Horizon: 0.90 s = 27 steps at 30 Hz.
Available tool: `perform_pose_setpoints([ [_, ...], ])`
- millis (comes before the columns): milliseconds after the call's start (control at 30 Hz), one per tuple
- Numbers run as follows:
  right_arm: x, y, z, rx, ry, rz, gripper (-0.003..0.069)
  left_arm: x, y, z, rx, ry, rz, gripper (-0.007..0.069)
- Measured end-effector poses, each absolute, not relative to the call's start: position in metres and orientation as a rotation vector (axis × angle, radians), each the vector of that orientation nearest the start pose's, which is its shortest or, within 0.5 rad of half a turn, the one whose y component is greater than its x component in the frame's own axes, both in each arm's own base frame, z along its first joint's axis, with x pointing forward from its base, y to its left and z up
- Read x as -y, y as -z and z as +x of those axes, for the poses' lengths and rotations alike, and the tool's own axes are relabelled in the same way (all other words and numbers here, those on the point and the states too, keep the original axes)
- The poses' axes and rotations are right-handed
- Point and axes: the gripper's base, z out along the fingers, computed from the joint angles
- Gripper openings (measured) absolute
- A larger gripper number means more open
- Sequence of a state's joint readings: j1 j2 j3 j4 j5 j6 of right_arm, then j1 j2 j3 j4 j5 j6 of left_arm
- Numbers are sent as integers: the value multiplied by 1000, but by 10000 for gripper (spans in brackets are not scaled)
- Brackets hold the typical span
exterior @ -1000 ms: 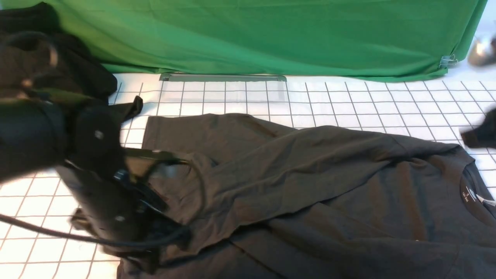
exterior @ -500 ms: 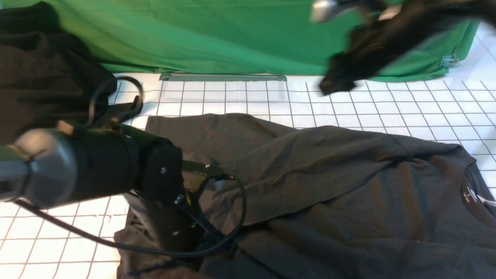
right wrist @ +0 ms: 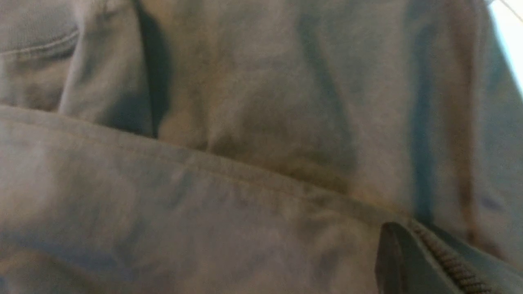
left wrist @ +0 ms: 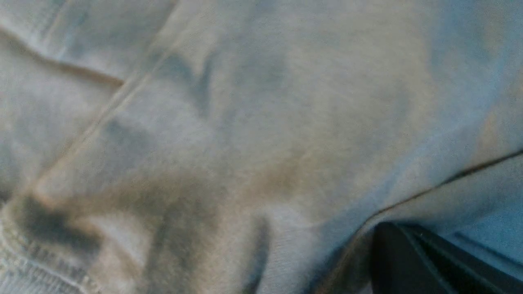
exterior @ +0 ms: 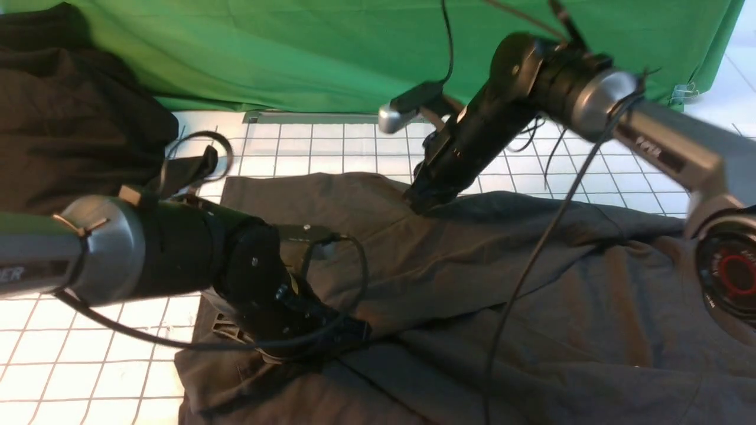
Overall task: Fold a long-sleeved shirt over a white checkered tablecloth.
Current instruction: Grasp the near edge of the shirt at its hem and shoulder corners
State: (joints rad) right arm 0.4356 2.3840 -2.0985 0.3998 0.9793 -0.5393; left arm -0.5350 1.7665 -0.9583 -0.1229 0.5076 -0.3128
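Note:
The dark charcoal long-sleeved shirt [exterior: 472, 283] lies rumpled across the white checkered tablecloth [exterior: 590, 159]; its chest print does not show. My left gripper [exterior: 331, 342] is pressed down into the shirt's near left part. My right gripper [exterior: 422, 200] reaches over to the shirt's far edge and touches the cloth there. In each wrist view both dark fingers show, closed together, well off to one side, with shirt cloth [left wrist: 261, 122] [right wrist: 245, 122] filling the picture: the left fingers sit under a fold and the right fingers show a ribbed pad.
A deeper-black heap of cloth [exterior: 71, 118] sits at the back left. Plain green cloth [exterior: 354, 53] hangs along the back, with a grey strip [exterior: 339, 118] at its foot. My right arm's joint with a red ring [exterior: 729, 277] and loose cables hang over the shirt's right side.
My right arm swung in from the upper right and dropped its gripper onto the shirt's far edge. My left arm shifted right and lower, into the shirt's near left part.

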Motion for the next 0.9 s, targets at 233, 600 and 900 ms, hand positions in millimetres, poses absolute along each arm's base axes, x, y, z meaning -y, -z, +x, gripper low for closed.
perform_pose_setpoints([
  [233, -248, -158, 464, -2483, -477, -1028, -2, 172, -157, 277, -2869, 339, 213, -4],
  [600, -230, -156, 489, -2414, -319, -834, 1, 196, -197, 242, -2819, 465, 349, -4],
  [900, -206, -159, 503, -2406, -229, -735, 10, 193, -197, 241, -2825, 423, 372, -4],
])
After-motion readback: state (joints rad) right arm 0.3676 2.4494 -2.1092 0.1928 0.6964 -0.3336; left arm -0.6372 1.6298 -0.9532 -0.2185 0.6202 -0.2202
